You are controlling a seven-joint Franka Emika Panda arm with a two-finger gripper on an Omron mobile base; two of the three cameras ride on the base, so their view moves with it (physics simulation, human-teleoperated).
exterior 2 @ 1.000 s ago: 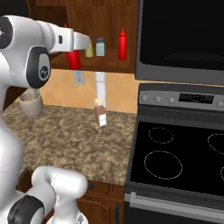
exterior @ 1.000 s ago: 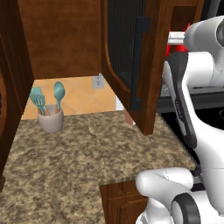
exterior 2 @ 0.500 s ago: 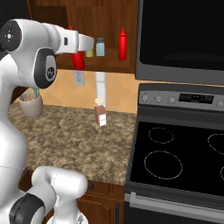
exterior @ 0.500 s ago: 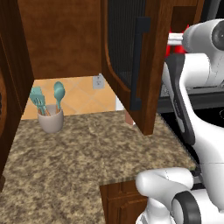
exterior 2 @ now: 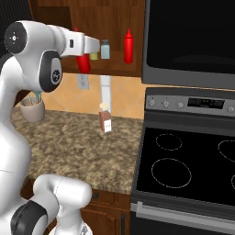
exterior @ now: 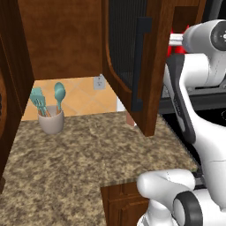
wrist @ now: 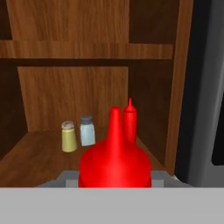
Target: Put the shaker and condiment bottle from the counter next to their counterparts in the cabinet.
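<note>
My gripper is shut on the red condiment bottle and holds it upright in front of the open cabinet. In the hand view the held condiment bottle fills the lower middle, between my gripper's fingers. On the cabinet shelf behind it stand a second red bottle, the pale blue-grey shaker and a yellow shaker. From the right base view the shaker and the second red bottle stand on the same shelf, right of the held bottle.
The cabinet door hangs open over the granite counter. A utensil crock stands at the back left. A small brown bottle stands on the counter near the stove. A dark microwave is right of the cabinet.
The arm has carried the red condiment bottle a little to the right, closer to the cabinet shelf. The grip stays shut.
</note>
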